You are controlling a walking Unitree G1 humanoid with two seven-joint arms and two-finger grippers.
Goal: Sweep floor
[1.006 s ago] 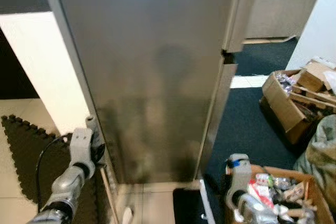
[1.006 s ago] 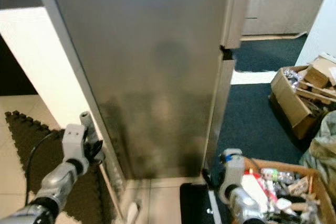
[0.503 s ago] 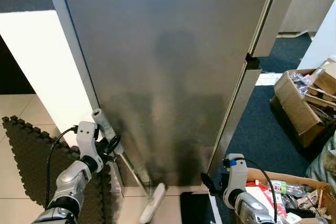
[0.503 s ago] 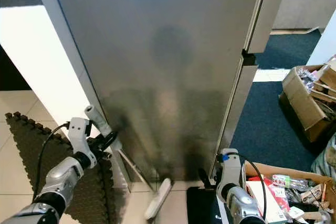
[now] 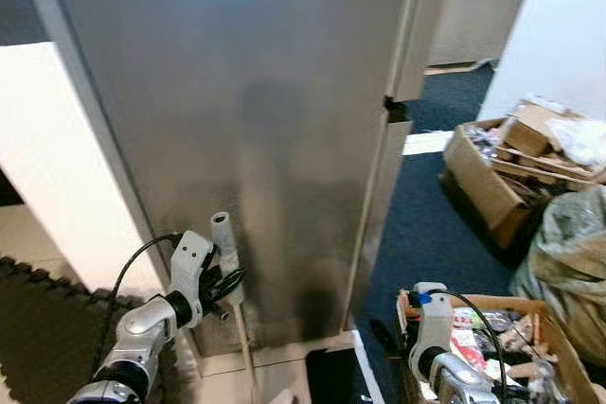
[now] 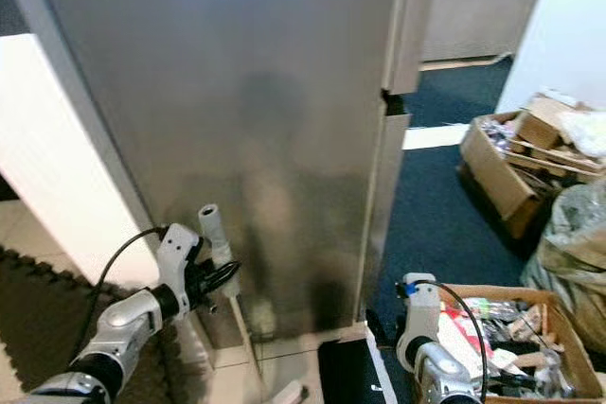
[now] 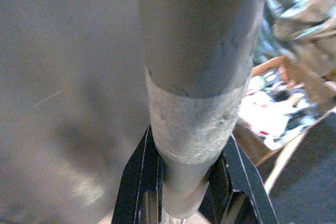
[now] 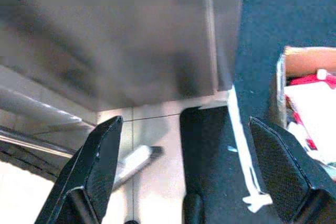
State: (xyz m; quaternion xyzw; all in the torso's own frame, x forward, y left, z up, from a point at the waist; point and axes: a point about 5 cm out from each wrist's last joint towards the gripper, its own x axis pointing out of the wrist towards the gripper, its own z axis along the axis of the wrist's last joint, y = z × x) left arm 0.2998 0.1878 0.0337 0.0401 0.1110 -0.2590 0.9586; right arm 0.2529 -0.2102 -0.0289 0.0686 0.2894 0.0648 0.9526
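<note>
One broom in hand, little of the sweeping visibly done.

Going left to right: the left gripper (image 6: 220, 281) is clenched around the broom handle (image 6: 214, 237) near its top end, forearm raised, the shaft running down close against the grey refrigerator (image 5: 246, 120) to the broom head (image 8: 137, 159) on the pale floor tiles (image 8: 152, 140) at its base. No gathered dirt pile can be made out, so the job probably remains mostly ahead. The right gripper (image 8: 184, 177) hangs low beside the cardboard box (image 5: 530, 328), its fingers spread wide and empty.
</note>
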